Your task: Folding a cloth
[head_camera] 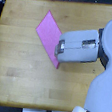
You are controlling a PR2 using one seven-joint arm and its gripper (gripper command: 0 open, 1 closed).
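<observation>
Pink-magenta cloth (48,36) lies flat on the wooden table (21,62) — plain, pointed corners; gripper (56,48) at its 4 o'clock edge, jaw state unclear.

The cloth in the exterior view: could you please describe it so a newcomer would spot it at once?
Find the wooden tabletop that fills most of the view. The cloth lies flat on its upper middle, a slanted four-sided sheet reaching the gripper. It is the only pink-magenta thing there.
</observation>
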